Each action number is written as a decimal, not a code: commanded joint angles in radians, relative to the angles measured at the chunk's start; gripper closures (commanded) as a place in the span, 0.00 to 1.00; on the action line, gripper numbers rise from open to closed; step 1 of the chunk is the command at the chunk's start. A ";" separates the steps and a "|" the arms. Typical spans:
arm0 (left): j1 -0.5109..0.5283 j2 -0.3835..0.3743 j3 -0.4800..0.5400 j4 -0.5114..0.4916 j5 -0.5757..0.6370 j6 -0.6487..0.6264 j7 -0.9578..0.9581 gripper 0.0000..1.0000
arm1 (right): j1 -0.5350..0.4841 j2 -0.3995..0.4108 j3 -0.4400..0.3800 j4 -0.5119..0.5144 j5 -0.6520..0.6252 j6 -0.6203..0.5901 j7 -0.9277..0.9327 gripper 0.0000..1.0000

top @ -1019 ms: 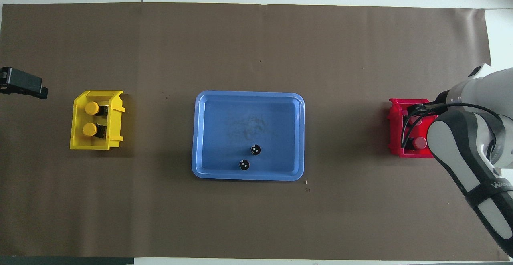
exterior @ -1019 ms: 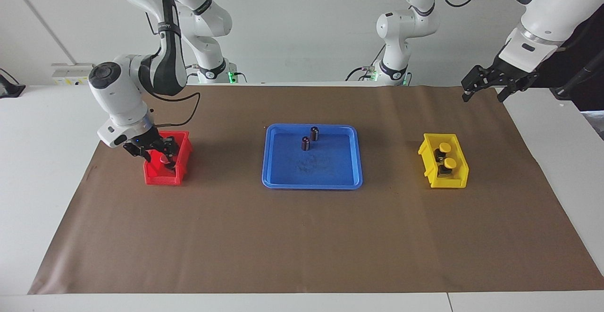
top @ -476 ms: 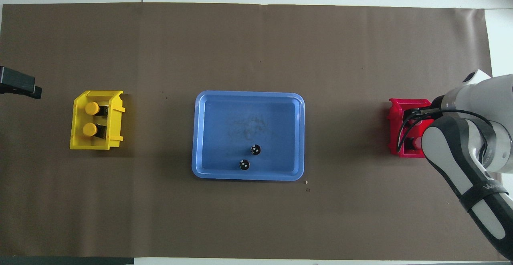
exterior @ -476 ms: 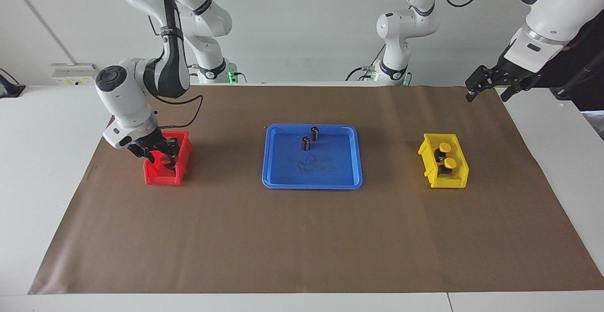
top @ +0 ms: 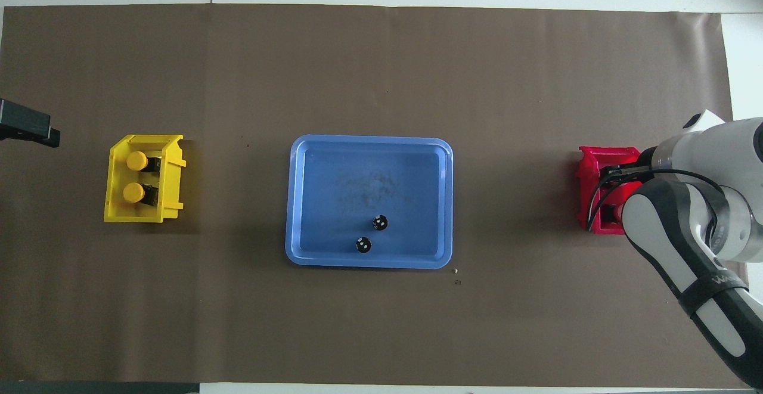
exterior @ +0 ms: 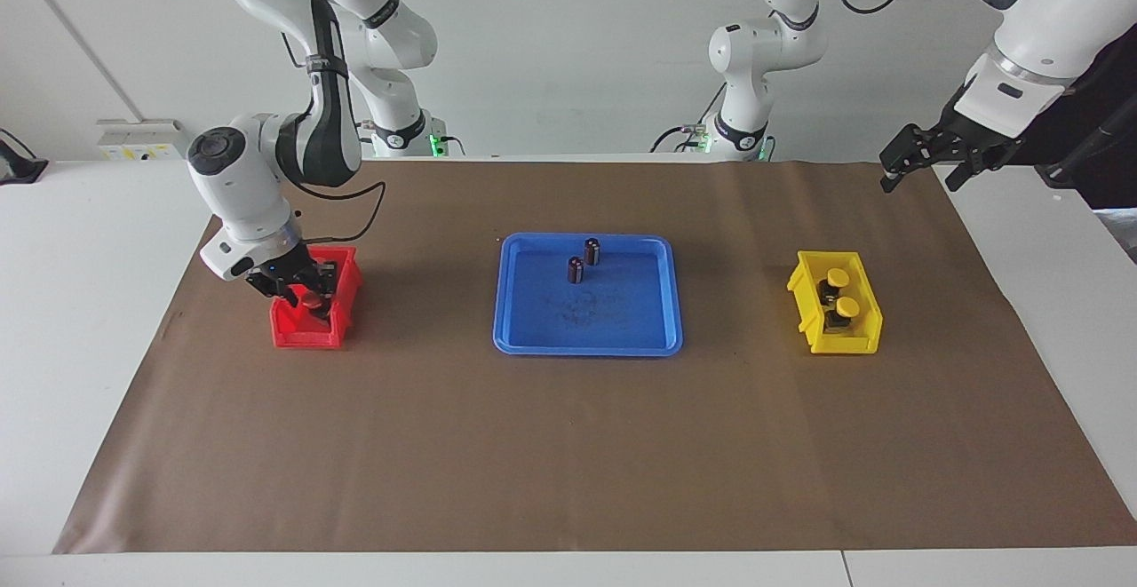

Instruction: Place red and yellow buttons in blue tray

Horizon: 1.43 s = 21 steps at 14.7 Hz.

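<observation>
Right gripper [exterior: 306, 296], closing on a red button [exterior: 310, 300], has descended slightly within the red bin [exterior: 306, 331], so transfer to the blue tray [exterior: 588, 344] has not begun; left gripper [exterior: 928, 156] waits open, yellow buttons [exterior: 842, 294] still binned.

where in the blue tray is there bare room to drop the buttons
Most of the blue tray floor is bare: everything from its middle to the rim farther from the robots. The crowded spot is by the rim nearer the robots, where two maroon cylinders stand close together. The right gripper is down in the red bin; the left gripper waits aloft.
</observation>
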 commanded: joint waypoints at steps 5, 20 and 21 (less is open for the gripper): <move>0.019 -0.033 0.000 -0.047 0.006 0.033 -0.003 0.00 | -0.001 0.032 0.005 0.244 -0.037 -0.300 -0.003 0.80; 0.043 -0.006 -0.003 -0.590 0.004 0.723 -0.012 0.30 | 0.643 0.351 0.017 0.717 -0.034 -0.369 0.829 0.85; 0.042 0.002 -0.003 -0.599 0.004 0.737 -0.012 0.31 | 0.660 0.362 0.017 0.701 -0.034 -0.333 0.860 0.85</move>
